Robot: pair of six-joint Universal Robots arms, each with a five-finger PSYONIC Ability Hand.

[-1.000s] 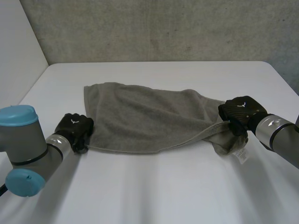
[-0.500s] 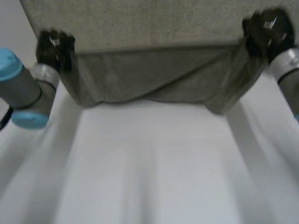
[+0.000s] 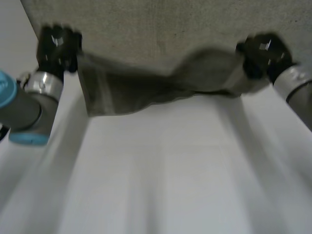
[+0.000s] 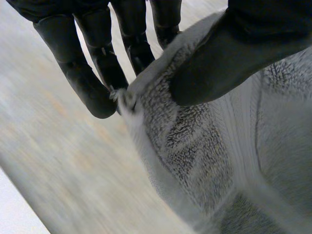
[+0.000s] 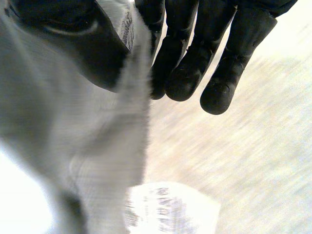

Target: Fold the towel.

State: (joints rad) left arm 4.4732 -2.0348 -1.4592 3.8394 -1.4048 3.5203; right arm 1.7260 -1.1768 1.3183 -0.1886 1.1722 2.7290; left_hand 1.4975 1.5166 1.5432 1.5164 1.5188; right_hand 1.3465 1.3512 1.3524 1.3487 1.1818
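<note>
Right now the towel [image 3: 141, 90] hangs in the air, stretched between the two hands with its long axis running left to right, over the far part of the table [image 3: 161, 185] and in front of the grey wall [image 3: 146, 24]. The left hand [image 3: 56, 46] pinches the top left corner, thumb pressing the cloth against its straight fingers, as its wrist view shows. The right hand [image 3: 263, 51] pinches the top right corner the same way, with a white label [image 5: 168, 212] dangling from the cloth below that grip. Since each hand has its own end, neither is nearer; what matters, I judge, is that the loose lower edge hangs below both hands, on their near side, so it would meet the table first if the hands came down. The cloth sags in the middle and hangs lower on the left than on the bunched right. Whether the lower edge touches the table is hard to make out.
</note>
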